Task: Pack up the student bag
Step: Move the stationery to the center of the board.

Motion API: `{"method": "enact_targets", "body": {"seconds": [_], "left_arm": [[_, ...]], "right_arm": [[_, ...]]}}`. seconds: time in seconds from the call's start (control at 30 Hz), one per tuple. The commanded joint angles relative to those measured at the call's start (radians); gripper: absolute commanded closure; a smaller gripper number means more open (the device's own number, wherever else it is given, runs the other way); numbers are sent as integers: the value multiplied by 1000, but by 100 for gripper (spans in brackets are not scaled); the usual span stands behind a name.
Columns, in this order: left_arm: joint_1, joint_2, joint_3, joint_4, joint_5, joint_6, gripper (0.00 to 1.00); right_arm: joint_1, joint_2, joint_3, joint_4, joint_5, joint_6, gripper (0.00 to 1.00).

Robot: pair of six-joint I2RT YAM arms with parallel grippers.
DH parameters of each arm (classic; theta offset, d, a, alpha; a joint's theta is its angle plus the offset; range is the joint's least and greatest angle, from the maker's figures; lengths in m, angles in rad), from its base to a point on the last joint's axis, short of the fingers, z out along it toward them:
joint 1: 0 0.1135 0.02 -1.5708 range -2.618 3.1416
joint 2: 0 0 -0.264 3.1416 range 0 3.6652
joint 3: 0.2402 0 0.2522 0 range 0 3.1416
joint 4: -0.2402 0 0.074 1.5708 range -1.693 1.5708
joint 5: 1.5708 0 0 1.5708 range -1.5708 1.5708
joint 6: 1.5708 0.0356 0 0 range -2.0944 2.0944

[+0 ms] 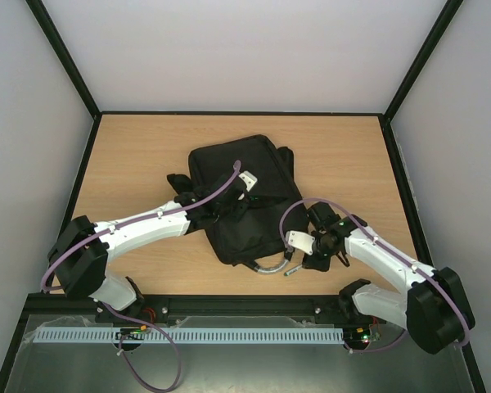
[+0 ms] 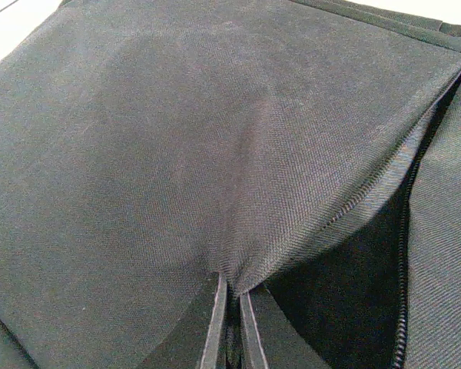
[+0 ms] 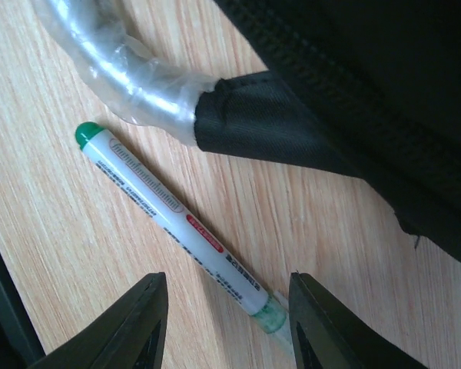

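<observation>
The black student bag [image 1: 241, 196] lies in the middle of the table, its grey loop handle [image 1: 270, 266] at the near end. My left gripper [image 1: 244, 190] is shut on a fold of the bag's black flap [image 2: 238, 231] beside the open zip [image 2: 403, 231], holding it up. My right gripper [image 1: 304, 255] is open, low over the table beside the handle [image 3: 131, 77]. A white pen with green ends [image 3: 177, 219] lies on the wood between its fingertips [image 3: 146, 323]. In the top view the pen [image 1: 293, 269] lies just off the handle.
The wooden table [image 1: 147, 155] has black-edged walls on three sides. The bag's straps [image 1: 178, 182] stick out to its left. A black rail [image 1: 245, 307] runs along the near edge by the arm bases.
</observation>
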Motion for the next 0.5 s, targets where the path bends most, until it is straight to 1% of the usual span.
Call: {"method": "enact_targets", "body": {"seconds": [0.0,0.07,0.17,0.27,0.47], "left_arm": [[-11,-9,42,-20,-8,4,97],[-11,-11,40,-19,-9,5,97],[-11,-7,42,-19,-10,6,97],[-11,-3,43,-19,-11,6,97],[-10,-3,47,-23,-11,6,97]], "right_arm": [[33,5,4,-39,-9,-58,57],[46,15,-9,-19,26,-58,57],[58,41,-23,22,86,-46,62],[72,41,-36,56,126,-40,65],[93,28,-53,53,137,-52,69]]}}
